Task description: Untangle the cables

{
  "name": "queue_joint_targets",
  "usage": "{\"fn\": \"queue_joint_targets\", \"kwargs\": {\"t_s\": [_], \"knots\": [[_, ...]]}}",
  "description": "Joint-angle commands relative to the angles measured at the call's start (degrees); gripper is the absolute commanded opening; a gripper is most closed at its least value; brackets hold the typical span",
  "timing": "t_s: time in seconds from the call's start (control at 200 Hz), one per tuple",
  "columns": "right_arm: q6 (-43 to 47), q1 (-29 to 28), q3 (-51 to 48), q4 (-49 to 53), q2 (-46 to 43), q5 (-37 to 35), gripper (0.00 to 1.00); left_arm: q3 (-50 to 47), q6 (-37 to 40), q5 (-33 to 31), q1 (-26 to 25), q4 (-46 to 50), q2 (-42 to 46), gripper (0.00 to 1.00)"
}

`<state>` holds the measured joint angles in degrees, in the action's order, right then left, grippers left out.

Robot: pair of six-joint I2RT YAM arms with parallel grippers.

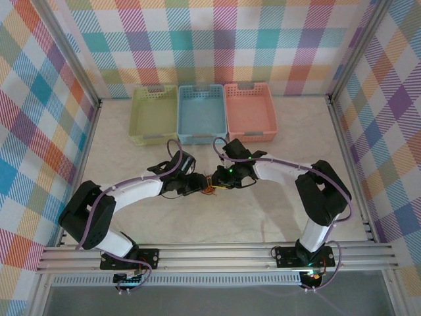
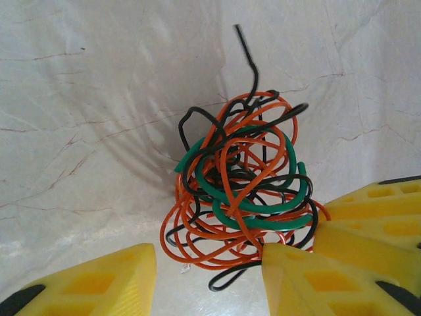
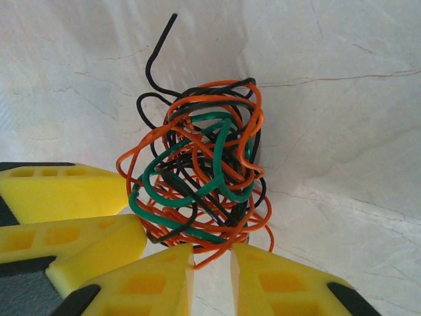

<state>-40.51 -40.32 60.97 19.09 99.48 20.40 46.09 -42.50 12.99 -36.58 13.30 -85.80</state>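
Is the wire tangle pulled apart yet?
No: the orange wire, green wire and black wire form one knotted ball on the table.

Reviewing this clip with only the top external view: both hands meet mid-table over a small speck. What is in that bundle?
Observer: The right wrist view shows the cables as one tangled ball of orange, black and green wire.
Operator: Any loose end to go for?
Observer: In the left wrist view a black end sticks out of the top of the ball.
Operator: Is the right hand gripping?
Observer: The right hand sits just beside the ball, with a narrow gap between its fingers.
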Motion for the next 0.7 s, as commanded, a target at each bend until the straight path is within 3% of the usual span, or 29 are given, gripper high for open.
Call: {"fn": "queue_joint_targets", "kwargs": {"t_s": [0.0,0.39,0.57,0.695], "knots": [[0.5,-0.1,1.7,1.4,0.6,-0.3,0.19,1.3,-0.5,0.4,0.6,-0.5,-0.6,0.45],[4.0,-0.1,0.9,-0.3,-3.2,0.2,0.00,1.0,-0.2,0.5,0.5,-0.3,-0.4,0.37],[7.5,0.1,-0.7,-0.6,-6.2,-0.6,0.00,0.9,-0.4,1.2,0.6,-0.3,0.5,0.30],[9.6,0.5,-2.7,-1.7,-8.0,-1.4,0.00,0.2,-1.2,3.3,0.6,-1.1,2.9,0.31]]}}
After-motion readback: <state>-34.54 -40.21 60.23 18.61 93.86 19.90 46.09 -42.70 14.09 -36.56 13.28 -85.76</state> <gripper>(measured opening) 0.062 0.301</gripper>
